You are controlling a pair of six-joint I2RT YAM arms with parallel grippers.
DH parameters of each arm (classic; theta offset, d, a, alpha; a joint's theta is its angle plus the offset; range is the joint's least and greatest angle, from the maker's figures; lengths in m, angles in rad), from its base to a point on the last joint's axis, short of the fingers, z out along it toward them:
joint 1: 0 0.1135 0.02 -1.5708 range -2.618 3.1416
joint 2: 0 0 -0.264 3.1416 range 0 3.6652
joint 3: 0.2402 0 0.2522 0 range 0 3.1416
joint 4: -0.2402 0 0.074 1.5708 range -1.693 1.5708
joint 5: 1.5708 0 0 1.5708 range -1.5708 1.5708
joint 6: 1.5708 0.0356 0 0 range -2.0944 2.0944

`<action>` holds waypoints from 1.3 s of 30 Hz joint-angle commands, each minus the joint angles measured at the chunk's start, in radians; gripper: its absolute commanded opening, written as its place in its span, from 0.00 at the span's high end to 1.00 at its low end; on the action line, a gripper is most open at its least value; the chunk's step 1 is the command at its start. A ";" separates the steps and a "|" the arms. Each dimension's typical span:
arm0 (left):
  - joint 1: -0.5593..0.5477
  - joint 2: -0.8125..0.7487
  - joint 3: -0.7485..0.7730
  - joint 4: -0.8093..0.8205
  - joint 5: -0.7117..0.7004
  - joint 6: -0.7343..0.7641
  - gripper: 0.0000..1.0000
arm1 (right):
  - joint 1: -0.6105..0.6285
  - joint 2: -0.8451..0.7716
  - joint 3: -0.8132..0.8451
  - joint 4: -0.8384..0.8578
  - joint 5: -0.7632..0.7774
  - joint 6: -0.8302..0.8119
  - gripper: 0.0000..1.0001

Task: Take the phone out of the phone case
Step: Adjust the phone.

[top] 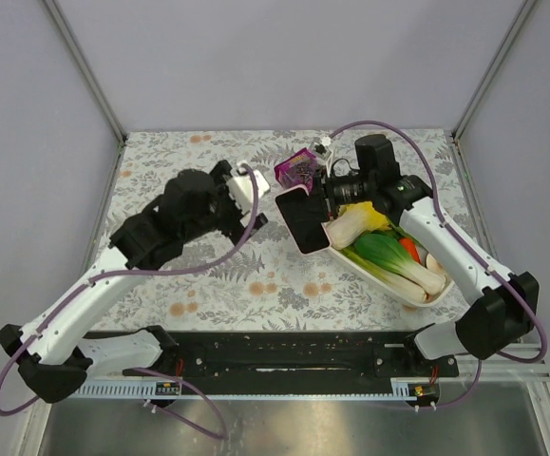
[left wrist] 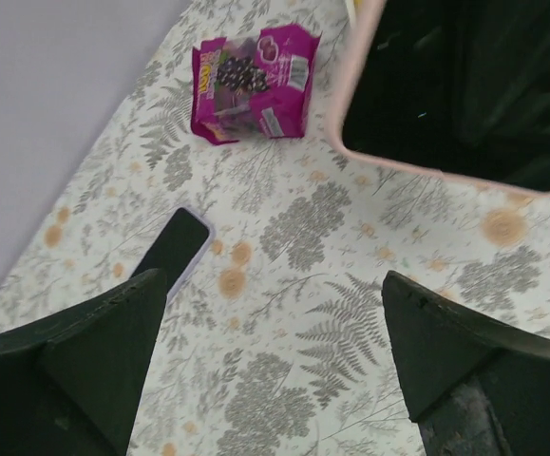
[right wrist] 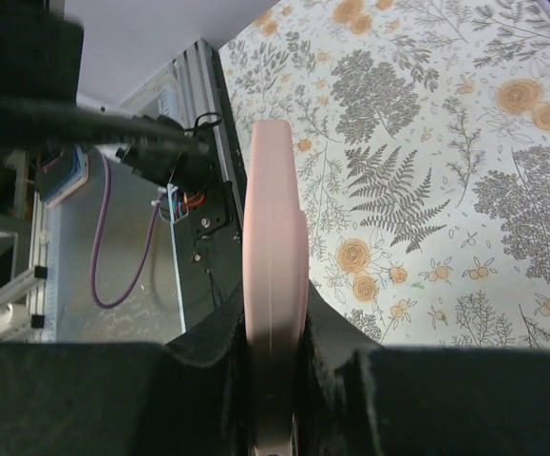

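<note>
Since the phone (left wrist: 175,249) already reads as out (dark slab, lilac edge, lying flat on the surface), what's left looks like a clean disengage.

Near side: the right tool (right wrist: 273,356) is pinched narrow on the rim of the pink case (right wrist: 273,237), just beside the left end of the white veg tray (top: 409,300). The case's dark inside faces up, and its long axis runs roughly near-to-far. I can't tell lining from anything else in there. Hold that pinch and lower the case onto bare surface, clear of both tray and phone.

Further out: the left tool (left wrist: 275,280) has its jaws wide with nothing in them, hovering over mid-surface. Lift it straight up. One finger (left wrist: 94,361) overlaps the phone's near end in the wrist view, so no sideways sweep.

Phone: mid-surface toward the far edge, screen up, long axis diagonal. Its visible end aims roughly at the purple snack packet (left wrist: 256,84) by the far edge.
</note>
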 commanded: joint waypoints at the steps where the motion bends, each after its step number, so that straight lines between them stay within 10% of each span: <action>1: 0.162 0.030 0.153 -0.079 0.457 -0.138 0.02 | 0.053 -0.070 0.064 -0.048 -0.034 -0.156 1.00; 18: 0.263 0.099 0.182 -0.033 0.999 -0.230 0.12 | 0.145 -0.143 0.008 -0.071 -0.038 -0.304 1.00; 33: 0.263 0.208 0.224 0.004 1.086 -0.279 0.68 | 0.162 -0.127 -0.005 -0.069 -0.037 -0.304 1.00; 39: 0.257 0.217 0.212 0.002 1.099 -0.276 0.70 | 0.169 -0.120 -0.002 -0.069 -0.040 -0.297 1.00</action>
